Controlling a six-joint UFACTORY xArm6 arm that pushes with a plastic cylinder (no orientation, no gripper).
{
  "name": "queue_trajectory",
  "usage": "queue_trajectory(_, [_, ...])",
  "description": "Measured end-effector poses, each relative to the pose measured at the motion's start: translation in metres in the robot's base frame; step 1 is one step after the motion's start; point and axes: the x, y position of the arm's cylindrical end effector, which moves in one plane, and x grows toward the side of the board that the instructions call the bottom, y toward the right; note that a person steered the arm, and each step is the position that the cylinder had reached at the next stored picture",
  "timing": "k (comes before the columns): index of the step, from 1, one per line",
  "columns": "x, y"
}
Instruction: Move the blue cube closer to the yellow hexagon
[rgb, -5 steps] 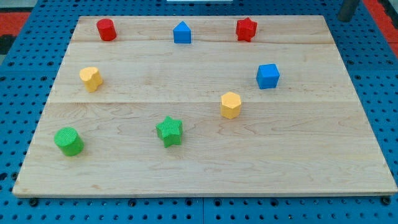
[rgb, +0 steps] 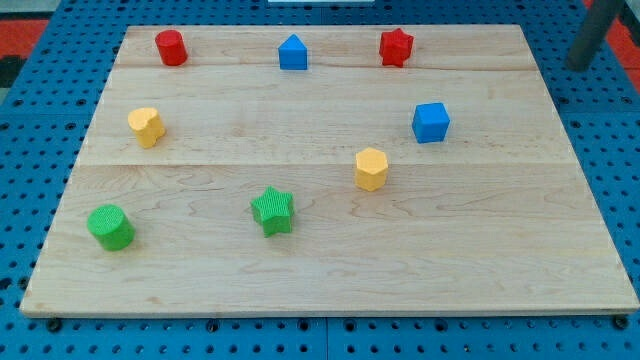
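The blue cube sits on the wooden board at the view's right, above the middle. The yellow hexagon stands below and to the left of it, a short gap between them. My rod comes in at the view's top right corner, off the board's right edge; my tip is over the blue pegboard, far to the right of and above the blue cube, touching no block.
A red cylinder, a blue house-shaped block and a red star line the top. A yellow block is at the left, a green cylinder at the lower left, a green star at the lower middle.
The rod has moved down and to the right at the top right corner, showing more of its length. No block has moved.
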Motion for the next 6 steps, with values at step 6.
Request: queue_trajectory(6, [0.105, -0.154])
